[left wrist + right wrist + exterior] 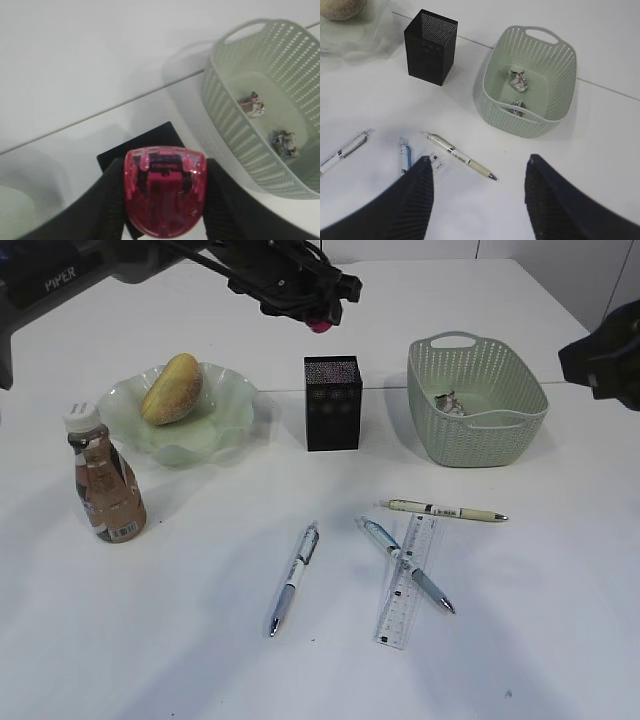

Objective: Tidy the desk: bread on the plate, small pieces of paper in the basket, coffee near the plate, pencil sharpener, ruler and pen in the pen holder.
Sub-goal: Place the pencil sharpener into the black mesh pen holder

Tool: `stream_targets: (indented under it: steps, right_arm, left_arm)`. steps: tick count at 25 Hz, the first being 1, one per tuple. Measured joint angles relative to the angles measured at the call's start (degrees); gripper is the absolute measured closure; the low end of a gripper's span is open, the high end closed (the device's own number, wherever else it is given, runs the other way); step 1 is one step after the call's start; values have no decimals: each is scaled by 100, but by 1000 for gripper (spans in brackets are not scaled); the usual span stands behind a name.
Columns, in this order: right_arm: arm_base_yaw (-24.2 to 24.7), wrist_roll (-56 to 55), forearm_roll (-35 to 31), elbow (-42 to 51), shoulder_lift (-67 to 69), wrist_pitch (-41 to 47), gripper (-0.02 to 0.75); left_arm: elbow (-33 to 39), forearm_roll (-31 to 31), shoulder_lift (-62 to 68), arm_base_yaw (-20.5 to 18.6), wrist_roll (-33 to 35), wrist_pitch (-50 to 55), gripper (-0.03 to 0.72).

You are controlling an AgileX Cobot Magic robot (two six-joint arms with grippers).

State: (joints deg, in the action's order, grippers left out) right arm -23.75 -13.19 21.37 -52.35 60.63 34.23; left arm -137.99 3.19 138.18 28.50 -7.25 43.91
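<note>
While my left gripper (165, 200) pinches a red pencil sharpener (165, 195) between its fingers, it hangs above the black mesh pen holder (332, 402). My right gripper (479, 200) is spread open with nothing in it, above the desk (180, 640). Bread (172, 388) sits on the green plate (230, 420), coffee (105, 475) beside it. Crumpled paper (518, 80) lies in the basket (480, 430). Three pens (293, 578) lie loose, one crossing the ruler (405, 605).
</note>
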Motion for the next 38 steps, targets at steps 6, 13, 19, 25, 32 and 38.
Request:
stream_targets:
  steps: [6, 13, 19, 25, 32, 38]
  right_arm:
    - [0, 0, 0, 0, 0, 0, 278]
    - [0, 0, 0, 0, 0, 0, 279]
    - [0, 0, 0, 0, 0, 0, 279]
    - [0, 0, 0, 0, 0, 0, 279]
    - [0, 0, 0, 0, 0, 0, 279]
    - [0, 0, 0, 0, 0, 0, 279]
  left_arm:
    - [0, 512, 174, 0, 371, -19, 384]
    - [0, 547, 287, -45, 407, -118, 384]
    - [0, 547, 404, -101, 417, -232, 384]
    - [0, 631, 526, -101, 482, -319, 384]
    - [0, 662, 576, -101, 619, -343, 384]
    - [0, 674, 576, -101, 641, -356, 384]
